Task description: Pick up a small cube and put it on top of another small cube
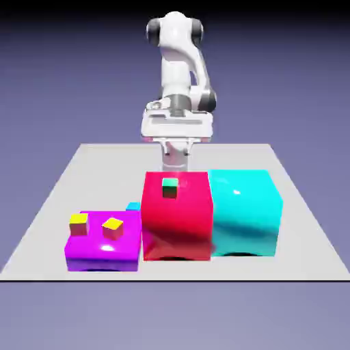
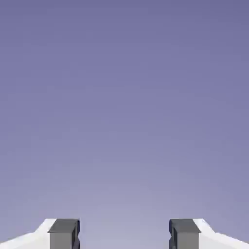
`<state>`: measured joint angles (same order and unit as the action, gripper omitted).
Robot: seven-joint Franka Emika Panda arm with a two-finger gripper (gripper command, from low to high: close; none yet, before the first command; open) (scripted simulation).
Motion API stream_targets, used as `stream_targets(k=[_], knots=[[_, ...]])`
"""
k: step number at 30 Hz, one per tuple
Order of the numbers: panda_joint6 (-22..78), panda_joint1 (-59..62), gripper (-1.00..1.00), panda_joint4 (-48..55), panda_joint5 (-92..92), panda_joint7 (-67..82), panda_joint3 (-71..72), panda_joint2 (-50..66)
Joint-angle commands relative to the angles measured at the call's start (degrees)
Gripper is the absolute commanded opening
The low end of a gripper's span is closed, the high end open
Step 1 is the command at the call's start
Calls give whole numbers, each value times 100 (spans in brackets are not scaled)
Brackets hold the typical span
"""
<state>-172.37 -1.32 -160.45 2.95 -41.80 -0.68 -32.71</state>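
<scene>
Exterior view. One light grey table [image 1: 232, 156], with a robot arm [image 1: 176, 75] at twelve o'clock. Gripper [image 1: 175, 167]: behind the red block, in full view. Large blocks, three: red block [image 1: 178, 222], just below the middle of the picture; cyan block [image 1: 246, 215], beside the red one at its three o'clock; low purple block [image 1: 102, 256], at the red block's eight o'clock. Small cubes, four: a green-topped cube [image 1: 170, 188] on the red block, toward its twelve o'clock edge; two yellow-topped cubes on the purple block, one [image 1: 79, 224] toward ten o'clock, the other [image 1: 112, 228] nearer its middle, turned askew; and a small blue cube [image 1: 133, 206] behind the purple block, toward its one o'clock, partly hidden.

Hand view. Two grey fingertips [image 2: 63, 236], at seven and five o'clock, set wide apart; gripper open, holding nothing. Remainder: plain blue-violet backdrop [image 2: 124, 107].
</scene>
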Motion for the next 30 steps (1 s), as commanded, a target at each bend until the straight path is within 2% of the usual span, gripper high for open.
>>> stream_targets(k=[1,30], knots=[[4,101,0,-18,235,250,8,66],[139,3017,0,-543,7033,7476,245,1970]])
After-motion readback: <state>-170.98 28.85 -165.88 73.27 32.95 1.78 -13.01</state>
